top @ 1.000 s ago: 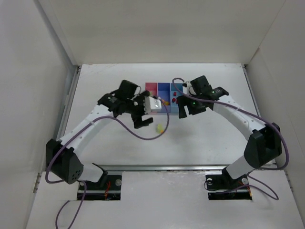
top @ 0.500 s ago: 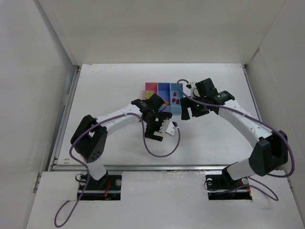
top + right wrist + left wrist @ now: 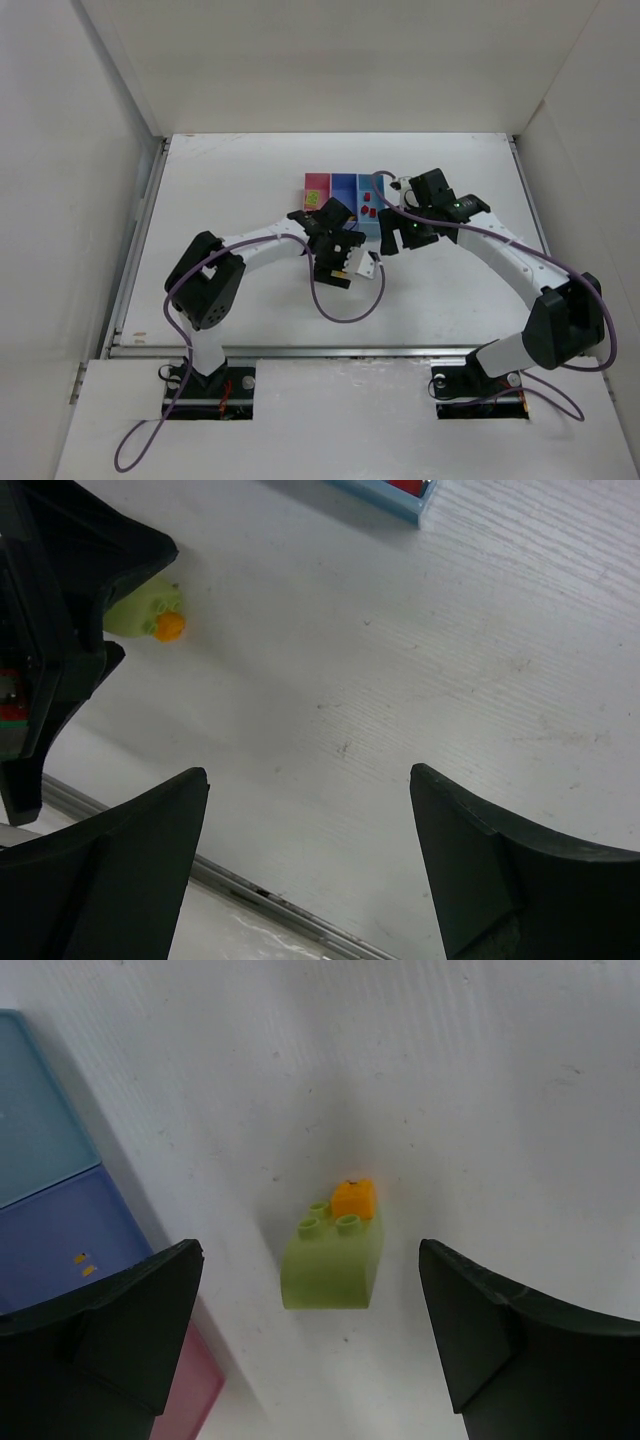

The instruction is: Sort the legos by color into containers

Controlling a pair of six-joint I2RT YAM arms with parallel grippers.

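the left end effector [image 3: 307,1260] hangs spread astride a lime lego [image 3: 335,1272] with an orange lego [image 3: 353,1200] stuck on, lying on the tabletop [image 3: 480,1080] near the containers [image 3: 344,181], seemingly aligned to pinch it, while the right end effector [image 3: 308,780] hangs spread, holding nothing.

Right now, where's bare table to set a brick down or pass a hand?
Free: the table strip between bins and back wall; the far-left corner beyond the left arm; the stretch between both arms toward the near rail. Crowded: just in front of the bins, where left claw, right claw and the green-orange clump bunch up.
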